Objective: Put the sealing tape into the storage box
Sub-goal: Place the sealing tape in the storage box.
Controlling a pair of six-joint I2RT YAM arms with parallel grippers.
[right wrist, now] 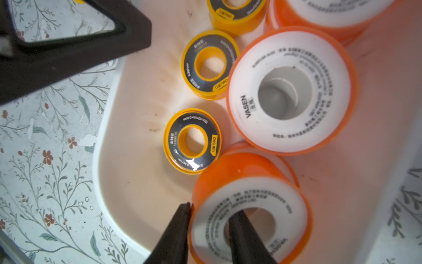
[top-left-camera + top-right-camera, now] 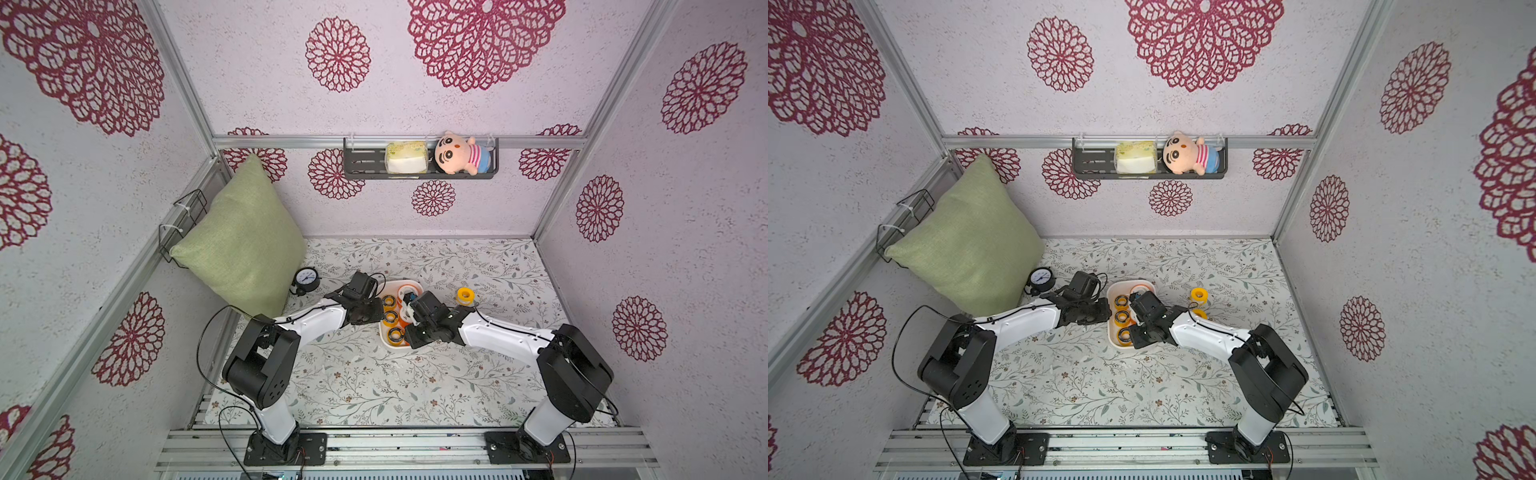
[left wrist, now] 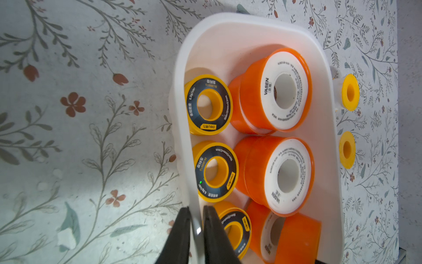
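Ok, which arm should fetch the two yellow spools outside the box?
Right, once the right gripper frees its orange spool: the yellow spools lie on its side of the storage box, while the left gripper clamps its wall.

Pale walls (image 2: 249, 83) stamped with crimson rosettes close me in; below the dark wall shelf (image 2: 365, 166) holding a plush doll (image 2: 455, 156) spreads my leaf-printed tablecloth (image 2: 374, 382), a green cushion (image 2: 241, 241) propped lower left of that shelf.

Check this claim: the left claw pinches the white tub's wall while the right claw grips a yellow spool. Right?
No: the right wrist view shows the right claw gripping an orange spool. The left claw does pinch the wall of the white tub.
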